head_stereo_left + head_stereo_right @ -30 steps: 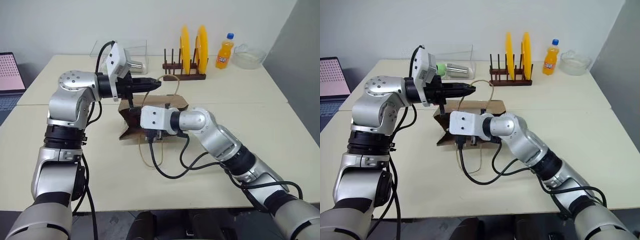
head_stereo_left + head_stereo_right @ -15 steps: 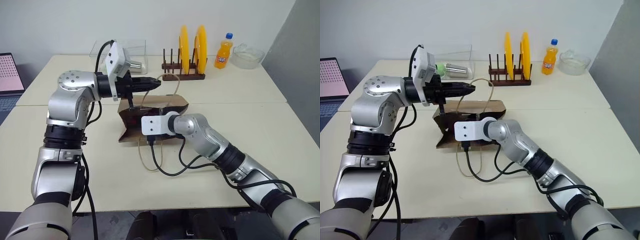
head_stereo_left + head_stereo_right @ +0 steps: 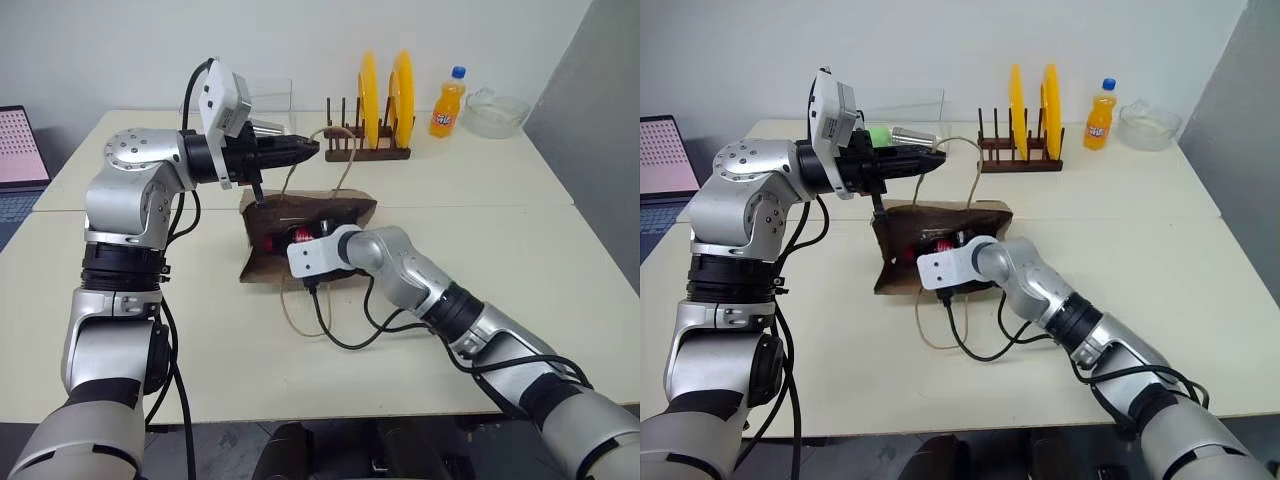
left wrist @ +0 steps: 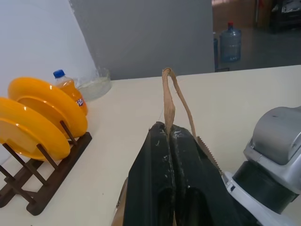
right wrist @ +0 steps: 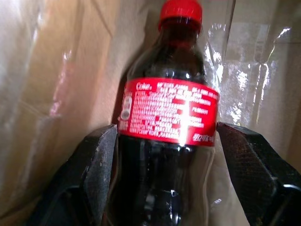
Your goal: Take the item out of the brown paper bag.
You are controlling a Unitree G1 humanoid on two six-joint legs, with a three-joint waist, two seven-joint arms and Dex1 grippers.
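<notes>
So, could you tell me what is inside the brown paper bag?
A dark cola bottle with a red cap lies inside the brown paper bag, between the open right gripper fingers. Its base is hidden.

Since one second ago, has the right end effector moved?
Yes. The right end effector went deeper into the brown paper bag, toward the plate rack.

I see the brown paper bag [image 3: 300,235] lying on its side on the table, mouth facing me, creased, one tan cord handle [image 4: 168,101] raised. Inside lies the small Coke bottle [image 5: 164,127], dark with red cap and red-white label, cap pointing to the left.
</notes>
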